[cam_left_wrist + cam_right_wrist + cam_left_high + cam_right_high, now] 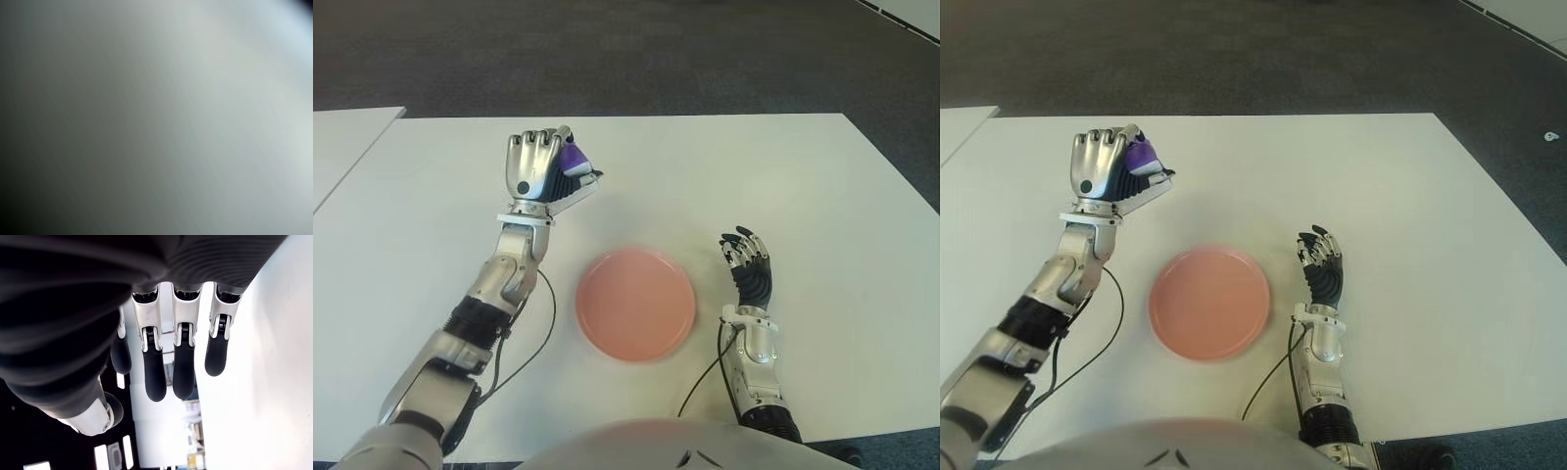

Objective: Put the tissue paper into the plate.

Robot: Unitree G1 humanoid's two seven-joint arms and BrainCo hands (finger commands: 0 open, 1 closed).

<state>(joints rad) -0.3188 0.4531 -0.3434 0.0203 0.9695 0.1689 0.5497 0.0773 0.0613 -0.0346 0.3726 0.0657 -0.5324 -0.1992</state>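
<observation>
Beyond pink plate point(635, 304), left hand point(540, 168) clenched around purple tissue pack point(572, 156); right hand point(746, 260) relaxed.

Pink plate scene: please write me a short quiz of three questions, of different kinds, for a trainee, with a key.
1. True or false: the pink plate already holds the purple tissue pack.
2. Which hand has its fingers closed on the tissue pack? A) left hand B) right hand C) neither
3. Fill in: the right hand shows on the plate's ____ side, fingers open, holding nothing.

Key:
1. False. The plate is bare; the pack is in the left hand, beyond the plate and to its left over the white table.
2. A
3. right
</observation>
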